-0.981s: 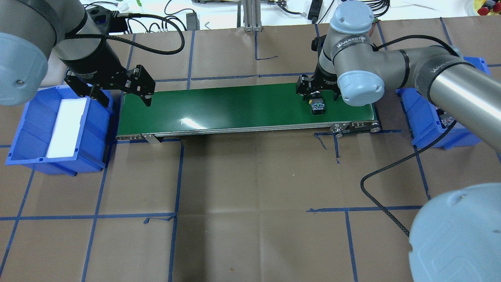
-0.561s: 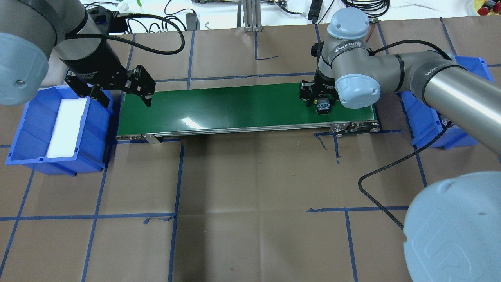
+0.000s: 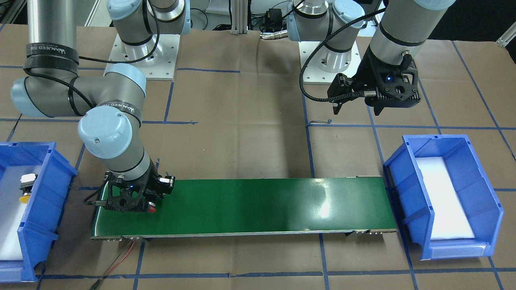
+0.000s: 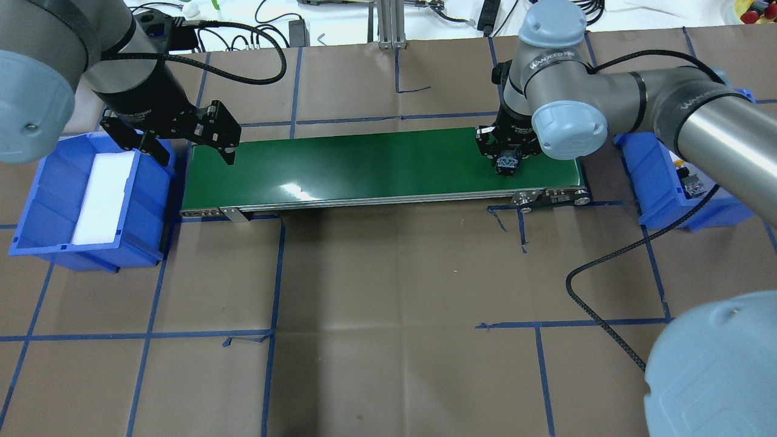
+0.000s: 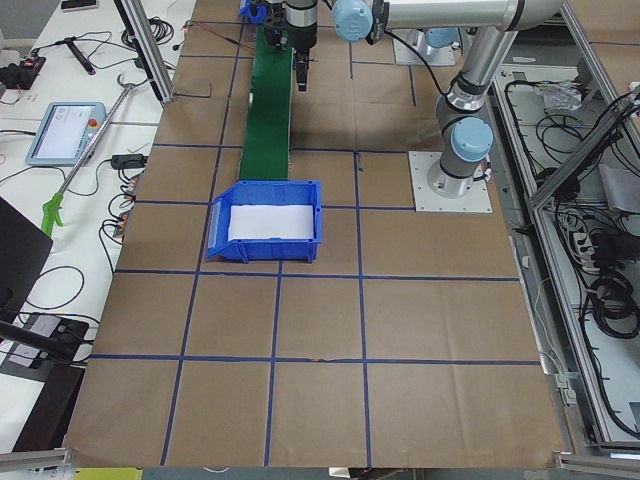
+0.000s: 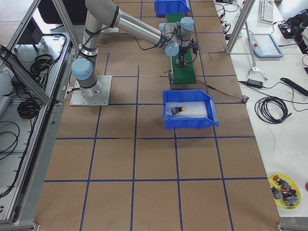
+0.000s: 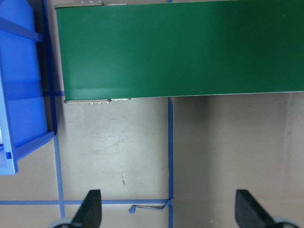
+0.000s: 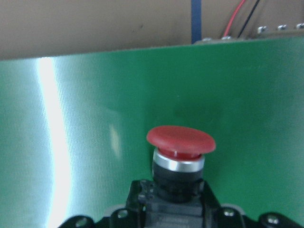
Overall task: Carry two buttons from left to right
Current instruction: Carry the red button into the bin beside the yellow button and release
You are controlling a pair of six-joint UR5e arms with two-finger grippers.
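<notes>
WANJEED on black bands point(image 4: 549, 59) of the right arm point(image 4: 643, 97), wrist and forearm

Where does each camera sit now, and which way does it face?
Front-facing: across the table, facing the robot; right arm on view's left.
Overhead: behind the shoulders, down on the green belt; both arms.
Exterior left: table's end, along the belt; left arm near.
Exterior right: opposite end; right arm near, yellow button in blue bin.
Left wrist: straight down at the belt's end; own fingertips.
Right wrist: low over the belt, straight down, at the red button.
Shared: front-facing and right wrist show that button.
</notes>
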